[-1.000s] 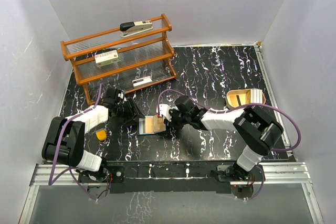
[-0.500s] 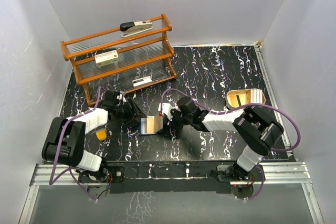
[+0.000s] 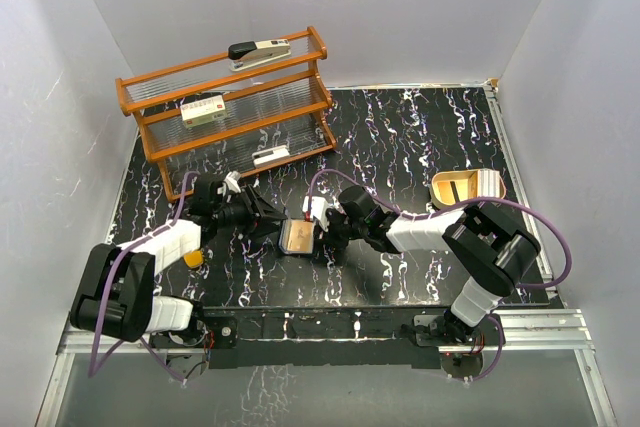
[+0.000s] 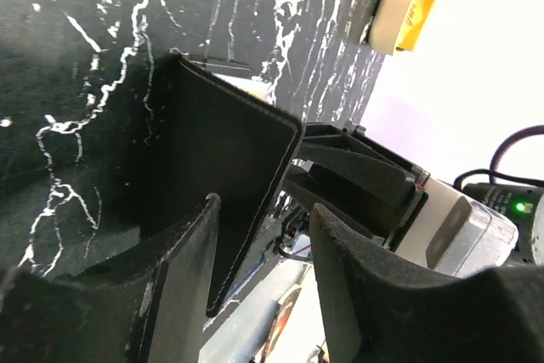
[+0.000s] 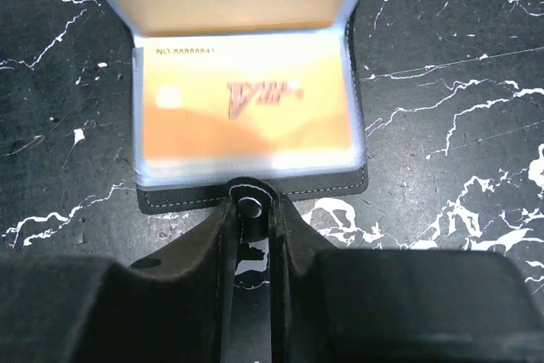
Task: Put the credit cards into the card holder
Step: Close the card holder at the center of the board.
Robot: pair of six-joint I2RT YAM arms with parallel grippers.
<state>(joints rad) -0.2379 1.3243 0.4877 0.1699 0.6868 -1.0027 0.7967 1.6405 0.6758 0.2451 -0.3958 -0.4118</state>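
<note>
Holding the card holder [image 3: 298, 237] at the middle of the tabletop [image 3: 420, 137], the right fingers [image 5: 285, 231] are closed almost fully on the snap tab [image 5: 249, 207] at the edge of its lower half, which lies flat. An orange card [image 5: 246, 112] sits face up under the clear pocket of that half, its long axis running parallel to the hinge and crosswise to the right fingers. The cover [image 4: 225, 167] stands raised on the far side of the card from the tab. The left fingers [image 4: 200, 235] straddle this cover at roughly half spread: one finger lies against its outer face, while the other stands apart from it, so no grip is made. A dark card cannot be identified in any view. In the inspector's judgement the orange card is seated and closing the holder is the step in hand. The cover must swing toward the right fingers, and the left arm is the one placed to push it. The risk is the lower half sliding if the tab slips.
</note>
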